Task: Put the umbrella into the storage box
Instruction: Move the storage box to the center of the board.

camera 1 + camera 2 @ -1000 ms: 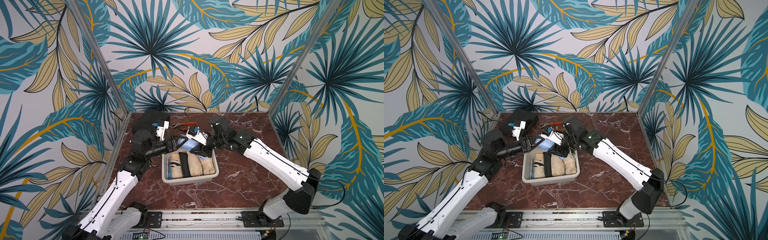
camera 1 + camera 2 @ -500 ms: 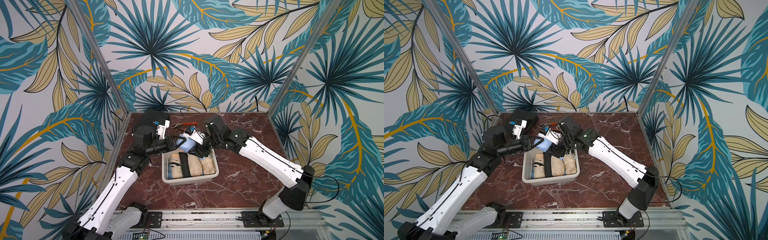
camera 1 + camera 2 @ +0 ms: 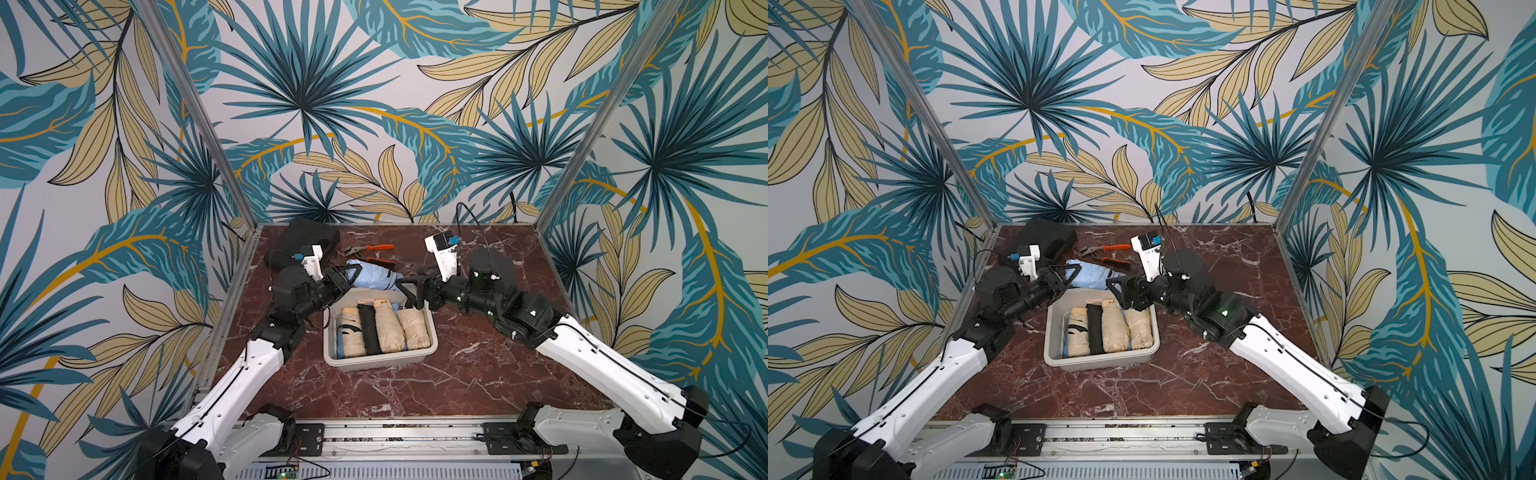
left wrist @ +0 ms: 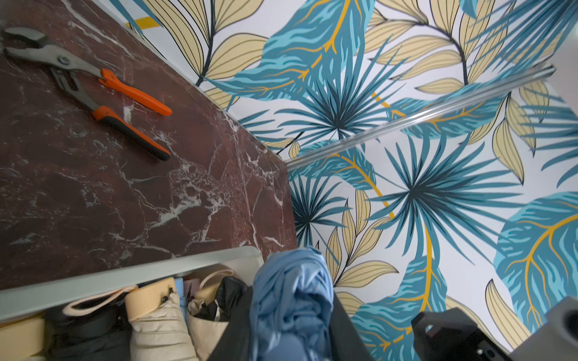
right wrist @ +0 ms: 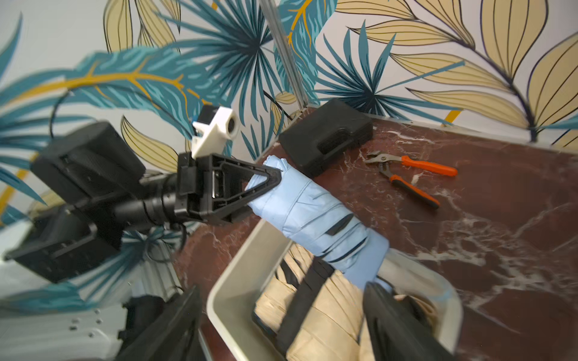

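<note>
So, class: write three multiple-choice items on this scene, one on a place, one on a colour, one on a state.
1. Where are the pliers?
A on the table behind the box
B in the box
C in a gripper

2. What colour is the umbrella in the left gripper?
A beige
B light blue
C black

3. The right gripper is:
A shut on the umbrella
B shut on the pliers
C open

Answers:
1 A, they lie on the marble past the box's far rim.
2 B, the left jaws clamp a light blue roll.
3 C, its jaws stand apart, gripping nothing.
</note>
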